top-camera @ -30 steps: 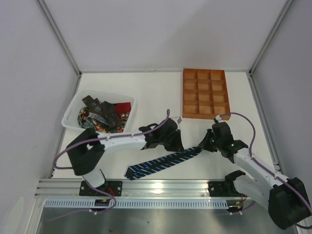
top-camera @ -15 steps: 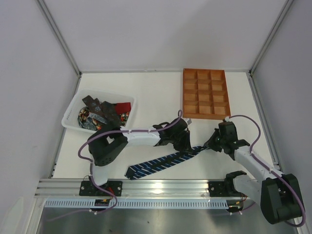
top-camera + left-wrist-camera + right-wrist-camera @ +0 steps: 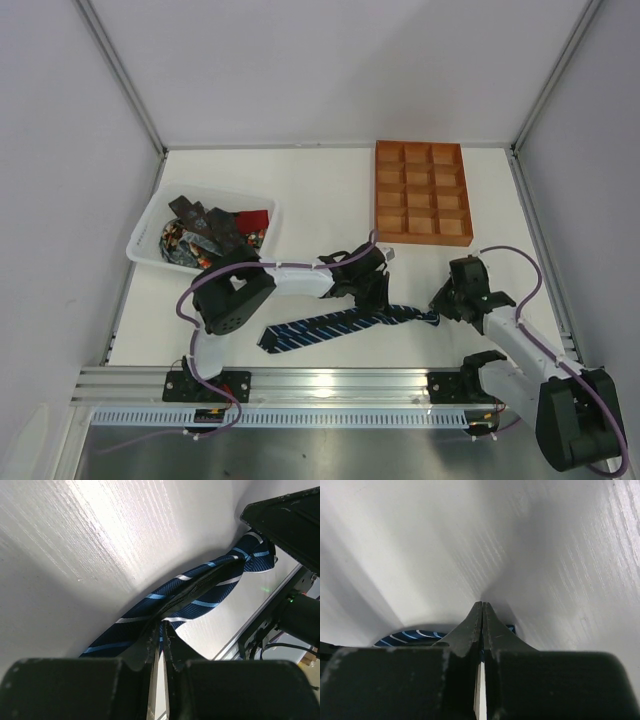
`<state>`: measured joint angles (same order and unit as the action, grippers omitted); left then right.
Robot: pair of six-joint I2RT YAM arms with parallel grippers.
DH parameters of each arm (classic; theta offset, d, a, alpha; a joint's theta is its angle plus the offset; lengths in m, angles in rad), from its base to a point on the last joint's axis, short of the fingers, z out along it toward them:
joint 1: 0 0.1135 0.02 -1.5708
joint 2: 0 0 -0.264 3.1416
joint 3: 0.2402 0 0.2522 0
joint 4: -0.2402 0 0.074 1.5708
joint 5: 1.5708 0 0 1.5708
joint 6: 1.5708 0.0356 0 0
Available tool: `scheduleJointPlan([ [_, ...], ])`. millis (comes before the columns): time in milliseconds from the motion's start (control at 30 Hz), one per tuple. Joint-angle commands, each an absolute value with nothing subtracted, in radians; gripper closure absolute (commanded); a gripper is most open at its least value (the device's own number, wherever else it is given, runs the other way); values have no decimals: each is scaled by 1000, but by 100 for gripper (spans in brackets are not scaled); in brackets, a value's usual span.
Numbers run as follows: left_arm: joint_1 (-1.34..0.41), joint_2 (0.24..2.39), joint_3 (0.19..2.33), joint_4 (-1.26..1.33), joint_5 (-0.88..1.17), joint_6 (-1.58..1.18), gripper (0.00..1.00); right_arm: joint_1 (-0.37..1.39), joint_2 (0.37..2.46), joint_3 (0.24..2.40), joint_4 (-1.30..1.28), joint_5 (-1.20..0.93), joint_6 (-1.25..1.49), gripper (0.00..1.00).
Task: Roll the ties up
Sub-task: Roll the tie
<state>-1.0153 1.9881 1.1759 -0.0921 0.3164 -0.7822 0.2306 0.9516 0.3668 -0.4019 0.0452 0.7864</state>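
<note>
While the left gripper [image 3: 160, 630] has its fingers pressed together on a fold of the navy tie [image 3: 200, 592], pinching the cloth partway along the narrow half, the right gripper [image 3: 482, 606] is likewise closed to a thin seam, and the blue stripes showing on either side beneath its tips suggest that it nips the tie's narrow end. Seen from above, the tie lies on the tabletop [image 3: 300, 190] near the front edge, its wide end to the left and its narrow end at the right gripper, and the short stretch between the two grippers looks twisted and a little bunched. The fabric should handle as light, limp and smooth. It has no stiffness to hold a curl, so a roll would likely spring loose or slide unless it is kept under gentle tension. The better hold is probably flat across the full width at the narrow tip, since a pinch on one edge would let the strip twist. Farther out, the white basket [image 3: 150, 225] with the other ties [image 3: 210, 238] sits at the left, and the compartment tray [image 3: 378, 190] stands at the back right, both well apart from the navy tie
</note>
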Motion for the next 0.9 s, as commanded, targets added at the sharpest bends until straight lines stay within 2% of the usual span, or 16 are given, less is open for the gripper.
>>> scheduleJointPlan([
  [0,-1011,1988,1193,-155,307,-706,89,227,928,368,-399,46,747,97],
  [133,-1011,1931,1167,-175,287,-678,88,229,893,405,-423,11,707,87],
  [233,-1012,1879,1132,-163,304,-683,87,230,836,423,-489,9,730,72],
  [367,-1012,1827,1115,-146,333,-692,81,229,781,439,-575,17,793,44],
  [400,-1012,1813,1115,-140,351,-690,79,229,775,436,-598,9,798,42],
  [567,-1012,1784,1124,-135,377,-689,69,229,744,399,-606,-97,805,39],
  [867,-994,1836,1164,-146,376,-660,69,229,643,298,-586,-149,828,35],
])
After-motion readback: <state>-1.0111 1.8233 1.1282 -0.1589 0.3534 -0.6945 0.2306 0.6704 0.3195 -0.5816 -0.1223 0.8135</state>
